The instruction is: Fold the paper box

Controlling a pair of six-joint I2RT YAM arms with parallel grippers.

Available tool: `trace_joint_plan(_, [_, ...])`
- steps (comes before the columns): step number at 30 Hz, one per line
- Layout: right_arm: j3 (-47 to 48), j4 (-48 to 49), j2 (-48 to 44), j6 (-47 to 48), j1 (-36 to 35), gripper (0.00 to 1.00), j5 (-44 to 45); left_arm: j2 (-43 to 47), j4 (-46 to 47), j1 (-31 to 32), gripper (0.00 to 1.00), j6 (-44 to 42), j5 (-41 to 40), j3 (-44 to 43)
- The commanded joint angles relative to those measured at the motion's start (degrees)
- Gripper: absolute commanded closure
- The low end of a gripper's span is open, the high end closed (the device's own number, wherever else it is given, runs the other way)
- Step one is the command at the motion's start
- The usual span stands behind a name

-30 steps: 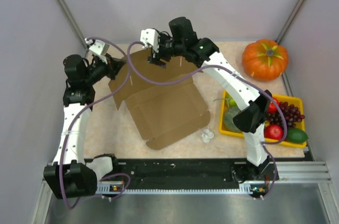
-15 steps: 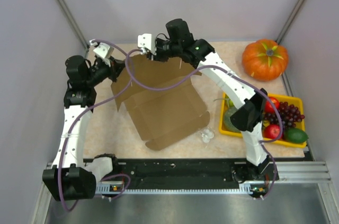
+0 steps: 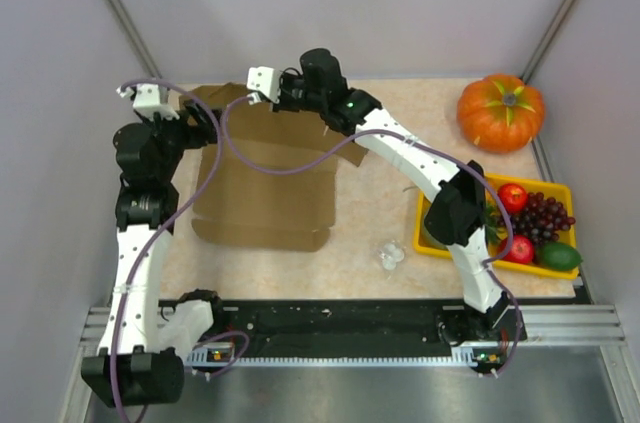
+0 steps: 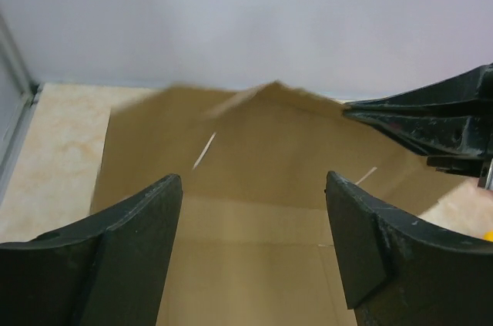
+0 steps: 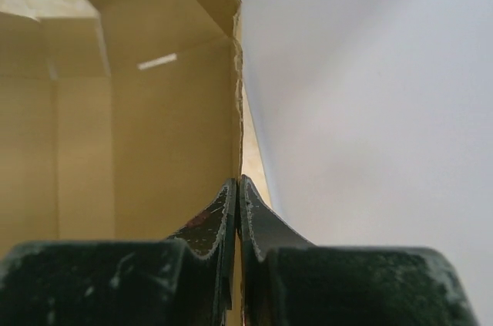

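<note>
At lower centre the right gripper (image 5: 238, 187) pinches an upright edge of the paper box (image 5: 154, 126), filling the frame's left.

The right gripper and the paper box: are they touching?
Touching. In the right wrist view the right gripper is shut on the paper box, its thin edge pinched between both fingertips.
</note>
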State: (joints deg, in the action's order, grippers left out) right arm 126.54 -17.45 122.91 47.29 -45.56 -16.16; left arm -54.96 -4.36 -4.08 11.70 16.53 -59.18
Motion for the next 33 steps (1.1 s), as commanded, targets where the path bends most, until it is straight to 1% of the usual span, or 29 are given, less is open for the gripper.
trace_joint_plan(1, [4.24, 6.03, -0.39, -2.98, 1.35, 1.00, 2.80, 8.35, -3.03, 0.03, 0.19, 7.20, -11.96, 3.71])
trace_joint_plan(4, [3.28, 6.11, -1.88, -4.92, 2.67, 1.00, 1.23, 11.36, -3.98, -0.32, 0.19, 4.56, -10.48, 5.30])
trace_joint_plan(6, [1.88, 6.03, -2.76, -5.36, 3.19, 1.00, -0.88, 10.49, -5.74, -0.58, 0.20, 3.42, -6.53, 4.08])
trace_joint_plan(7, [1.52, 5.85, -3.64, -5.54, 3.55, 1.00, -1.84, 8.66, -6.01, -0.76, 0.20, 3.06, -4.78, 3.55])
trace_joint_plan(9, [0.47, 5.59, -4.43, -5.89, 3.81, 1.00, -3.08, 6.19, -5.40, -0.85, 0.16, 2.01, -1.00, 1.89])
trace_joint_plan(11, [0.11, 4.71, -5.23, -7.29, 4.69, 1.00, -5.36, 2.41, -3.39, -0.85, 0.15, 0.78, 1.55, 0.56])
trace_joint_plan(12, [0.20, 4.27, -5.40, -7.82, 4.95, 1.00, -6.33, 1.36, -0.68, -0.85, 0.15, -1.49, 6.53, 0.82])
trace_joint_plan(13, [0.20, 3.92, -5.49, -8.78, 5.22, 1.00, -7.29, -0.83, 3.18, -0.76, 0.15, -2.20, 7.28, 0.21])
trace_joint_plan(15, [0.37, 3.04, -5.67, -9.32, 5.75, 1.00, -8.71, -3.39, 3.57, -0.76, 0.16, -5.36, 7.90, -3.55])
trace_joint_plan(16, [0.46, 2.43, -5.58, -9.32, 5.75, 1.00, -9.06, -6.10, 6.01, -0.76, 0.16, -6.68, 8.42, -4.36])
trace_joint_plan(17, [0.55, 1.99, -5.67, -9.32, 5.83, 1.00, -9.24, -7.43, 6.20, -0.84, 0.16, -9.13, 8.60, -5.32])
trace_joint_plan(18, [0.64, 1.29, -5.67, -9.32, 5.83, 1.00, -9.41, -8.84, 5.95, -0.67, 0.16, -10.46, 9.30, -8.29])
trace_joint_plan(19, [0.55, 0.85, -5.93, -9.32, 5.92, 1.00, -9.85, -11.63, 5.86, -0.76, 0.16, -11.17, 10.96, -9.45])
trace_joint_plan(20, [0.38, 0.67, -6.10, -9.41, 6.01, 1.00, -9.94, -12.88, 6.72, -0.67, 0.16, -14.05, 11.32, -10.33])
trace_joint_plan(22, [0.20, 0.23, -6.19, -9.76, 6.10, 1.00, -10.73, -16.12, 6.65, -0.76, 0.16, -16.18, 11.15, -12.36])
trace_joint_plan(25, [0.11, -0.48, -6.54, -9.58, 6.18, 1.00, -11.17, -19.21, 6.73, -0.76, 0.17, -18.99, 12.99, -14.04])
trace_joint_plan(27, [0.20, -0.56, -6.55, -9.58, 6.18, 1.00, -11.26, -21.05, 7.78, -0.76, 0.18, -20.14, 16.06, -14.47])
trace_joint_plan(28, [0.28, -0.65, -6.46, -9.58, 6.19, 1.00, -11.52, -21.59, 7.88, -0.76, 0.19, -20.66, 15.64, -14.74])
trace_joint_plan(31, [0.37, -0.83, -6.72, -9.76, 6.18, 1.00, -12.48, -23.35, 8.58, -0.67, 0.25, -21.90, 15.19, -15.62])
trace_joint_plan(32, [0.37, -0.83, -6.63, -9.93, 6.19, 1.00, -12.58, -23.87, 8.14, -0.58, 0.28, -22.60, 16.06, -16.14])
trace_joint_plan(33, [0.55, -0.92, -6.63, -10.02, 6.19, 1.00, -12.75, -24.75, 7.27, -0.49, 0.29, -23.12, 18.60, -17.36])
